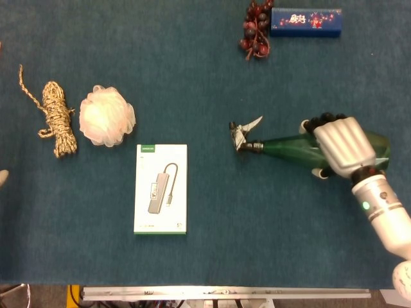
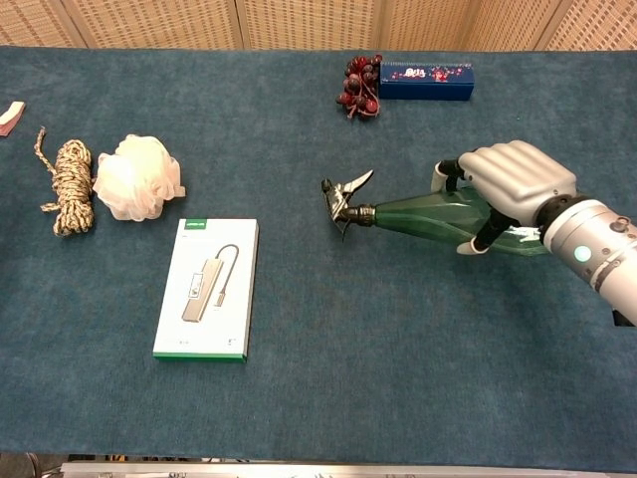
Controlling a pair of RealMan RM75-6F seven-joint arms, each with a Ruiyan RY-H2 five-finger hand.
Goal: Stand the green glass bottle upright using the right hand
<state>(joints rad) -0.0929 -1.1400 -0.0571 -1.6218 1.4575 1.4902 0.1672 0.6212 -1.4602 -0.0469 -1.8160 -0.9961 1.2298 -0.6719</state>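
Observation:
The green glass bottle [image 1: 289, 148] [image 2: 423, 215] is close to horizontal at the right of the table, neck pointing left with a metal swing-top clasp [image 1: 244, 135] at its mouth. In the chest view the neck end looks lifted a little off the cloth. My right hand [image 1: 340, 146] [image 2: 513, 184] grips the bottle's body from above, fingers wrapped over its far side and thumb on the near side. A small pale bit at the far left edge of the head view [image 1: 3, 178] may be my left hand; its state does not show.
A white box with an adapter picture [image 1: 161, 188] lies left of centre. A white bath pouf [image 1: 106, 115] and a coil of rope [image 1: 58, 117] lie at the left. Dark red grapes [image 1: 255, 29] and a blue box [image 1: 306, 22] sit at the far edge.

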